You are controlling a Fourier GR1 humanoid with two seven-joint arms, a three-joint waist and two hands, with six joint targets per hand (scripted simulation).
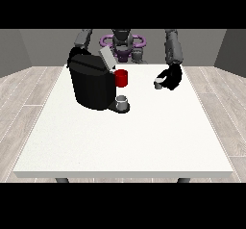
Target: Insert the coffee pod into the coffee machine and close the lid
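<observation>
**Pod in hand, machine still waiting**

While the coffee machine (91, 84) stands near the desk's (144, 141) far edge at the view's left with its lid (106, 58) tipped up and open, I judge the task to be only at its first stage. My hand at the view's right (172, 77) is at the coffee pod (158, 83), a small grey cup that sits against my fingers on the side facing the machine; my fingers look curled round it, so I take it as held, though whether it is lifted off the desk or just resting on it I cannot tell from here. The pod is well apart from the machine, with bare desk between them.

What is left, as I see it: carry the pod across to the open top of the machine, seat it in the holder under the raised lid, then swing the lid down. None of that is done yet.

A red pod holder is fixed to the machine up by the lid, and a small grey cup (122, 101) sits on the machine's base at the front.

My other hand, at the view's left, is hidden behind the machine, so I cannot tell how it stands.
</observation>
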